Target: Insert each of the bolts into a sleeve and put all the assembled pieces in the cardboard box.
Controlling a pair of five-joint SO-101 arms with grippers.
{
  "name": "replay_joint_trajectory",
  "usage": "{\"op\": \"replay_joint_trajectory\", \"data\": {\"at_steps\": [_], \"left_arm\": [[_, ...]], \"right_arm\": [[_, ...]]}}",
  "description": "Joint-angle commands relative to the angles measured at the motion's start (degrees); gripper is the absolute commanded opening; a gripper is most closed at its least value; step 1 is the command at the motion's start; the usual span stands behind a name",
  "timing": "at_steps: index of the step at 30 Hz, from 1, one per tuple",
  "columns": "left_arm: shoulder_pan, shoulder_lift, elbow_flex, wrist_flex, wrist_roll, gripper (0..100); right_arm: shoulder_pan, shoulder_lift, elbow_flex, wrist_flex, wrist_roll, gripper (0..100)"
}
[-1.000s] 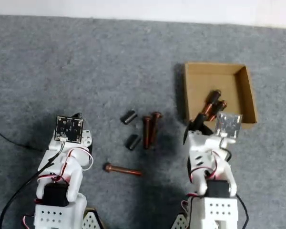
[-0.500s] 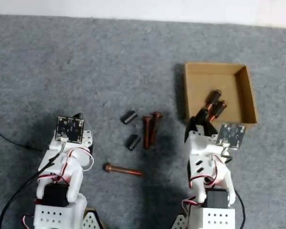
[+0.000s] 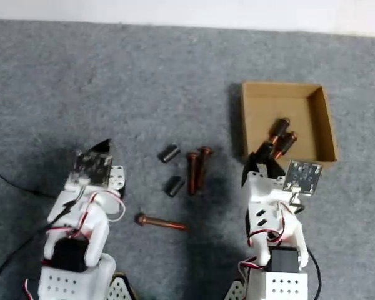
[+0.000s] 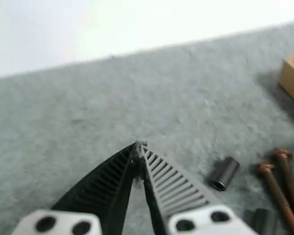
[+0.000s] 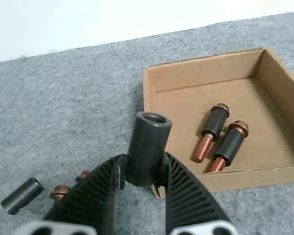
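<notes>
right gripper (image 5: 143, 169) clamps dark cylindrical metal sleeve (image 5: 148, 142) upright, near open brown cardboard box (image 5: 206, 73); two assembled bolt-and-sleeve pieces (image 5: 214, 122) inside | left gripper (image 4: 138, 147) pinched closed, empty; loose copper-coloured bolts (image 4: 279, 181) to its right

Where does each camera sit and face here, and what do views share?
High view: fixed overhead, looking down on the table, both arms, loose bolts and the cardboard box.
Left wrist view: on the left wrist, looking past the shut left gripper toward a loose sleeve.
Right wrist view: on the right wrist, looking past the right gripper, shut on the gripped sleeve, into the box.
Shared: high and right wrist views both show two assembled pieces in the box.
</notes>
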Motion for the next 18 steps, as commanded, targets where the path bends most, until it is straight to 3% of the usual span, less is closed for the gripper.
{"op": "replay_joint_trajectory", "data": {"at_steps": [1, 7, 12, 18], "left_arm": [[4.97, 16.92, -8.22, -6.51, 0.26, 1], [14.55, 43.56, -21.32, -6.95, 0.26, 2], [16.48, 60.00, -28.79, -6.95, 0.53, 15], [18.86, 72.13, -35.12, -6.95, 0.62, 16]], "right_arm": [[0.22, -1.19, 3.21, -1.45, 0.44, 0.5], [0.22, -1.19, 3.21, -1.45, 0.44, 0.5], [0.22, -1.19, 3.21, -1.45, 0.44, 0.5], [0.22, -1.19, 3.21, -1.54, 0.44, 0.5]]}}
